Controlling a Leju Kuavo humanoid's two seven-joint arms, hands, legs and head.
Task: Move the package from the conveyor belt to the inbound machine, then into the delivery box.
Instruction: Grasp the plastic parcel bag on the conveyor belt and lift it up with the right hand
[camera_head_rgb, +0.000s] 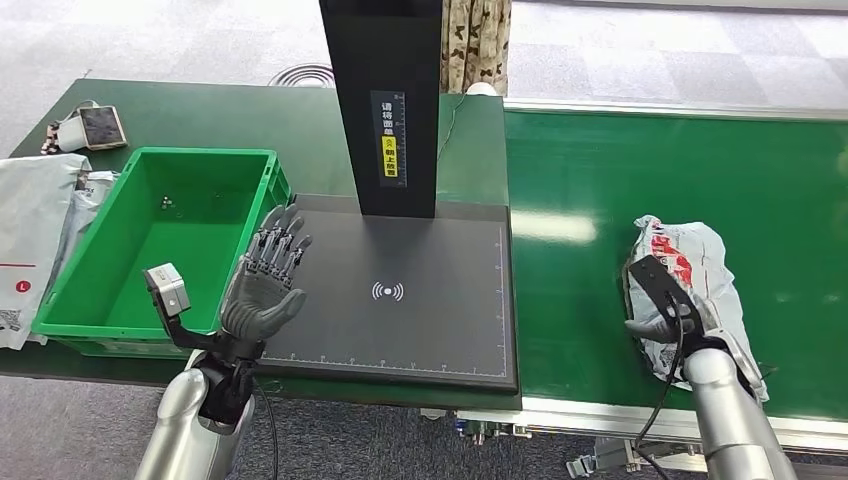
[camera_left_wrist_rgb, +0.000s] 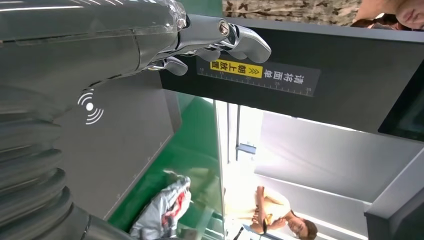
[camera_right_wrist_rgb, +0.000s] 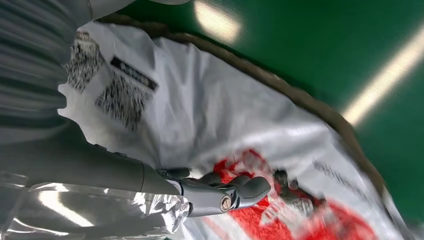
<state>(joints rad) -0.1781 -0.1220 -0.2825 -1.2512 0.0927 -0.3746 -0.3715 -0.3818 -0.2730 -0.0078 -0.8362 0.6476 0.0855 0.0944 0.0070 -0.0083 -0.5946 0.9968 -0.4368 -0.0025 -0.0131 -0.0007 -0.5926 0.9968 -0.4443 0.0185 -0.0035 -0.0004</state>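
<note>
Package (camera_head_rgb: 690, 290): crumpled white and red plastic mailer, lying on the green conveyor belt (camera_head_rgb: 600, 270) near its front edge, well right of the inbound machine (camera_head_rgb: 400, 290). Right robot hand (camera_head_rgb: 668, 322) rests on top of it, fingers pressed into the film, though whether they have closed a grip cannot be told; left robot hand (camera_head_rgb: 268, 285) hangs spread and empty between the green delivery box (camera_head_rgb: 75, 290) and the machine plate. Risk: slack, slippery film may slide out or sag on lifting, dropping the mailer short of the plate.

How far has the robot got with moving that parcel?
Nothing looks finished yet. The package lies on the green conveyor belt, and the right hand is on it, fingers against the wrapper. The left hand hovers open over the inbound machine. Both that stop and the green delivery box remain.
</note>
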